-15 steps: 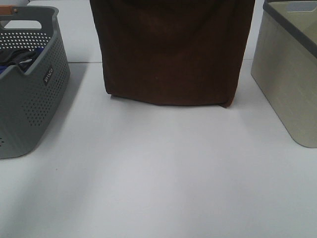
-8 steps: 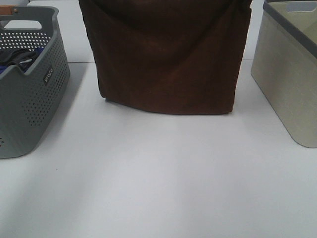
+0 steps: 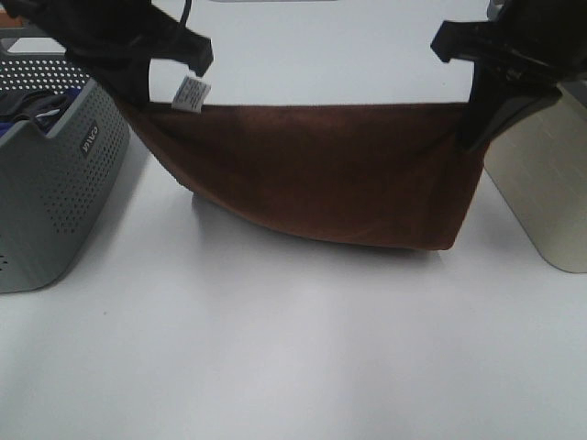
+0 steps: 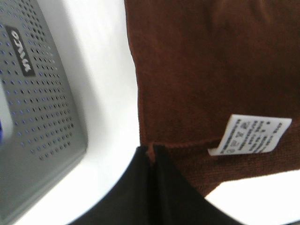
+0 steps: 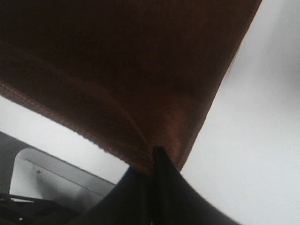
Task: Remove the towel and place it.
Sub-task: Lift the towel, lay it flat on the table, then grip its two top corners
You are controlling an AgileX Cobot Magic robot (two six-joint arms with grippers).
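White counter [image 3: 293, 348] sits under the towel [image 3: 321, 174], hung centre-frame, its lower fold seemingly touching down. Left claw [image 3: 156, 92] and right claw [image 3: 472, 119] each pinch a top corner. I judge this as the placing step. Next: lower evenly, lay flat, release.

lighting is bright, diffuse and overhead. in the exterior view the white desk [image 3: 293, 348] is near overexposed, and it dims to a grey-blue cast in the lower left corner. the towel [image 3: 321, 183] casts a soft-edged shadow on the desk directly beneath its sagging fold. its dark surface shows little detail. both wrist views are soft: the jaws appear as defocused black shapes, and the care tag [image 4: 248, 136] print is blurred and unreadable.
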